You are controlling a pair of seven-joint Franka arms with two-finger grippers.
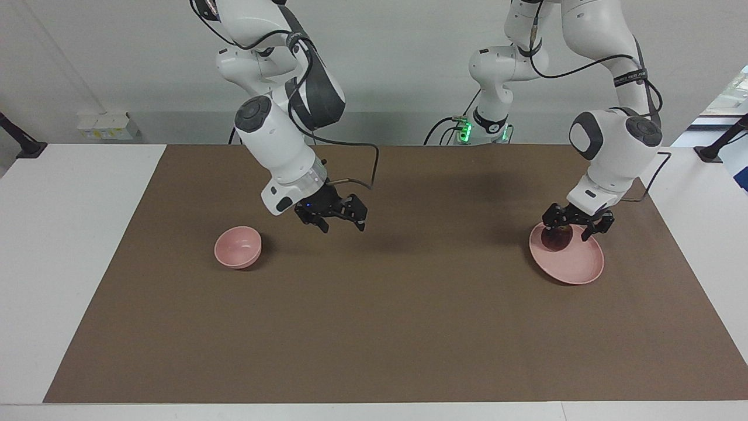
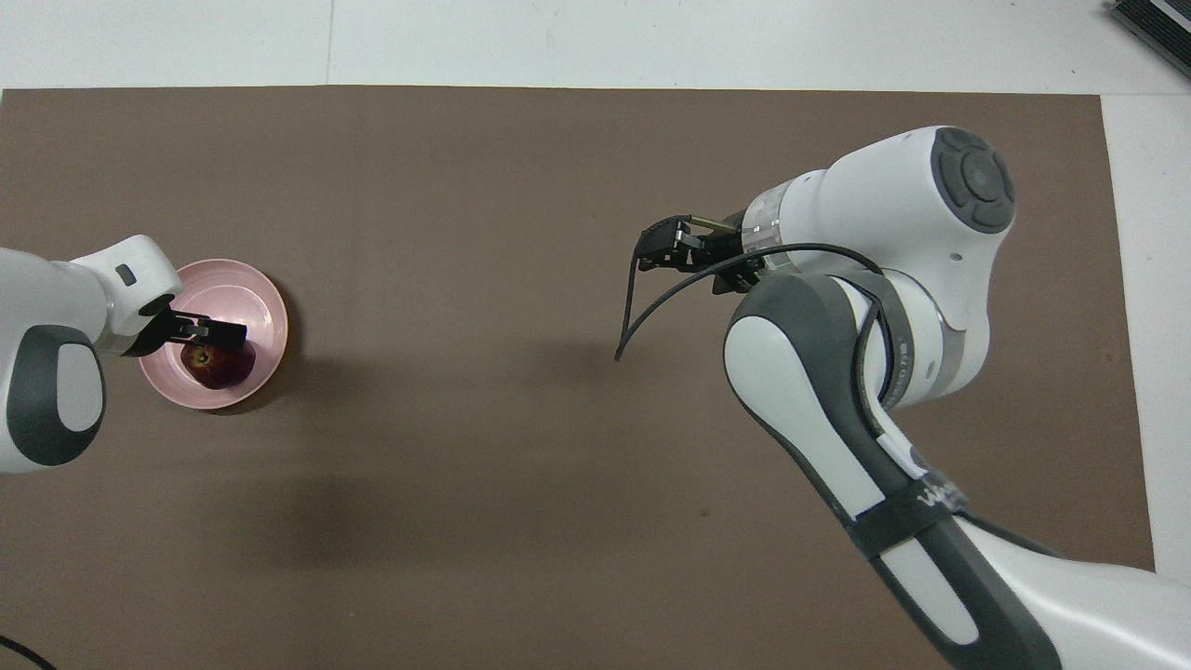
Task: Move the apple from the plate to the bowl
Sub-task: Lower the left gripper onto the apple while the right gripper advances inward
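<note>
Two grippers are showing, and you're getting one on the job, one moving empty. Your left gripper [image 1: 575, 229] is sitting down at the plate [image 1: 575, 266], fingers spread above the apple [image 1: 556, 238]; whether the pads are touching the fruit you can't tell. Apple is resting on the plate, at roughly 10 o'clock on its face in the facing view, nr the rim. In the overhead view the left gripper [image 2: 207, 337] is covering the top of the apple [image 2: 219, 365], w/ the plate [image 2: 270, 321] showing around it.

Your right gripper [image 1: 342, 222] is hanging over bare mat [image 1: 374, 327], fingers parted, nothing in them; that arm is moving. The bowl [image 1: 238, 247] is standing upright, at about 8 o'clock from the right gripper in the facing view, well apart from the plate, toward the right arm's end. In the overhead view the right arm is hiding the bowl.
</note>
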